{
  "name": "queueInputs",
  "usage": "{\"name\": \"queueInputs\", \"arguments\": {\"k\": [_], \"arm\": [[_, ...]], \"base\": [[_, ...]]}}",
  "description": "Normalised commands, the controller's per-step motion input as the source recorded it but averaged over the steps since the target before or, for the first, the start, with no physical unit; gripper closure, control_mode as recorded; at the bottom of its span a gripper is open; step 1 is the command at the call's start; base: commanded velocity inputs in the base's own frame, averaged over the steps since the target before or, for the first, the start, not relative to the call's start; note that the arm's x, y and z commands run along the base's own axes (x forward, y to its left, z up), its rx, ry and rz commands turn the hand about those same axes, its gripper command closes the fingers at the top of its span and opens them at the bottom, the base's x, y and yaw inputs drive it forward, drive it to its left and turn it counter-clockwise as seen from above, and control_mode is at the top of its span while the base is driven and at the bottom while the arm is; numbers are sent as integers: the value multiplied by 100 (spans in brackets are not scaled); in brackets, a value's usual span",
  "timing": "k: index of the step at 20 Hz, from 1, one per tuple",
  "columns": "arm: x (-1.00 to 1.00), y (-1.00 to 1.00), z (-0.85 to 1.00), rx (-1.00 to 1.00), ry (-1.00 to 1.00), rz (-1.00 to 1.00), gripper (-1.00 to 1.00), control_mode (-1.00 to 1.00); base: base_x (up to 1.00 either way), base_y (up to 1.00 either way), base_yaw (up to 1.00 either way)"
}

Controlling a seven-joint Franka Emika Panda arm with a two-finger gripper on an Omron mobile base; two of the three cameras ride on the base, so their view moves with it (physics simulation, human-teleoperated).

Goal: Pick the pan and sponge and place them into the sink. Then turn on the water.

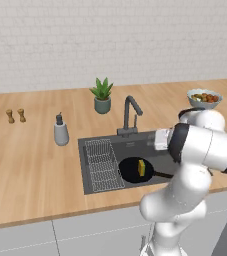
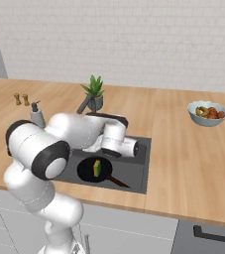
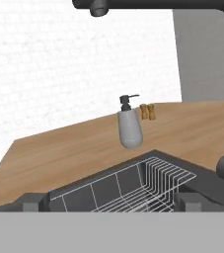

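The black pan (image 1: pixel 127 170) (image 2: pixel 86 171) lies flat in the right half of the dark sink (image 1: pixel 135 147) (image 2: pixel 136 171), its handle pointing to the front right. On the pan rests the green and yellow sponge (image 1: pixel 141 167) (image 2: pixel 97 167). My gripper (image 3: pixel 111 202) hangs over the sink's right part, aimed left across the basin. It is open, its fingertips (image 3: pixel 32 201) far apart with nothing between them. The dark faucet (image 1: pixel 130 112) (image 3: pixel 158 5) has its spout just above the hand. The water is out of view; nothing falls from the spout.
A wire rack (image 1: pixel 102 165) (image 3: pixel 148 185) fills the sink's left half. A grey soap dispenser (image 1: pixel 61 132) (image 3: pixel 130 126) stands left of the sink, two small wooden shakers (image 1: pixel 15 116) beyond it. A potted plant (image 1: pixel 102 95) is behind the faucet, a fruit bowl (image 1: pixel 204 98) at the back right.
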Motion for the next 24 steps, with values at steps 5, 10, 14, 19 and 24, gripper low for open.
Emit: {"name": "queueInputs", "arguments": {"k": [5,10,14,19,24], "arm": [[-7,0,43,0,0,-4,-100,-100],[-1,-11,20,0,0,-3,-100,-100],[0,-14,4,0,0,-1,-100,-100],[0,-23,6,1,-6,0,-100,-100],[8,-11,3,0,-9,0,-100,-100]], "base": [[0,0,0],[0,0,0],[0,0,0],[0,0,0],[0,0,0]]}}
